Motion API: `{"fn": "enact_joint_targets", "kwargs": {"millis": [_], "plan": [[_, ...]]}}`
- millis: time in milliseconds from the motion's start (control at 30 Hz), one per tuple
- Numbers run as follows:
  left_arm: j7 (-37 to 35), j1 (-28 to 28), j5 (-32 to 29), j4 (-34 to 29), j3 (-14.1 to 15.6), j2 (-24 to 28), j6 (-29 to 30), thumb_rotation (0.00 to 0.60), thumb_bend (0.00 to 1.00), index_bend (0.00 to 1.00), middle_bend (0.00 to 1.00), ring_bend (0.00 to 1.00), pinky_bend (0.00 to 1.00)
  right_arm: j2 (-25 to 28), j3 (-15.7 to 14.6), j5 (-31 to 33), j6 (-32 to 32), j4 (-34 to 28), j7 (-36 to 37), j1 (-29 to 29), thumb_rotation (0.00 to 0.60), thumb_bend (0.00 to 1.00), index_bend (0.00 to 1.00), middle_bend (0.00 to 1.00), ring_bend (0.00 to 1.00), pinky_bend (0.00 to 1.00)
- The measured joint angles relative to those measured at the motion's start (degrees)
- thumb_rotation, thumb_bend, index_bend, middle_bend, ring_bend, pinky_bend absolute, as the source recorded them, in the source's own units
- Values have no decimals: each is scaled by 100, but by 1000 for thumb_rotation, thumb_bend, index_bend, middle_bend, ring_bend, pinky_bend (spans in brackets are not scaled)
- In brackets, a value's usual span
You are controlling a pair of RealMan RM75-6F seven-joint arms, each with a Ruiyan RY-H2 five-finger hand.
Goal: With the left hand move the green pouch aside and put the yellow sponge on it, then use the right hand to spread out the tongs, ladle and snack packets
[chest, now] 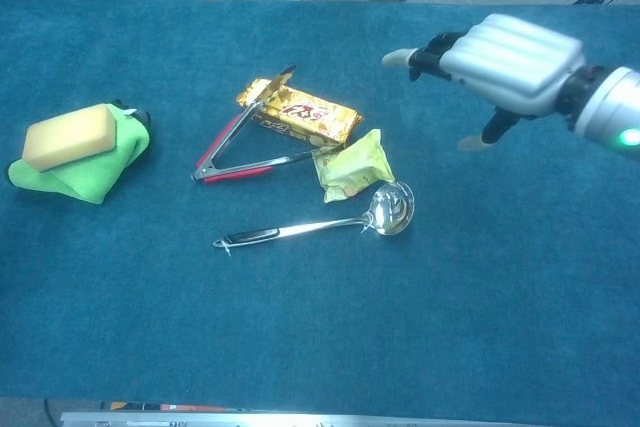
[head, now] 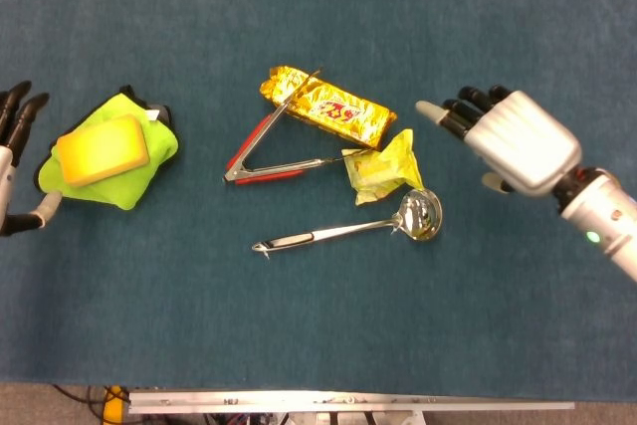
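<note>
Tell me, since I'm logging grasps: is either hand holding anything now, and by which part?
Nothing is held. The right hand is above the table with fingers apart; the left hand is open beside the green pouch.

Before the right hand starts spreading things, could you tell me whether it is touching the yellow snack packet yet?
Apart. In the head view, bare blue cloth shows between the right hand and the yellow snack packet.
</note>
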Motion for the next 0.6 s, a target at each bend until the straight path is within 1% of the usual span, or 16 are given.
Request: {"fn": "enact_joint_targets", "kwargs": {"millis": [167, 367, 600], "plan": [[-99, 80, 27, 28, 25, 35, 14, 600, 265, 0, 0, 0, 150, -364, 61, 510, -88, 158, -418, 180, 600, 4, 103, 296, 221, 418], [-204, 185, 97, 60, 55, 70, 58, 600, 265, 0, 0, 0, 150, -690, 114, 1098, -252, 181, -800, 471, 600, 6, 103, 296, 221, 418], [-286, 271, 212, 68, 69, 114, 112, 600, 265, 0, 0, 0, 150, -1061, 181, 1528, -272, 157, -940, 735, 600, 22, 112, 304, 221, 419]]}}
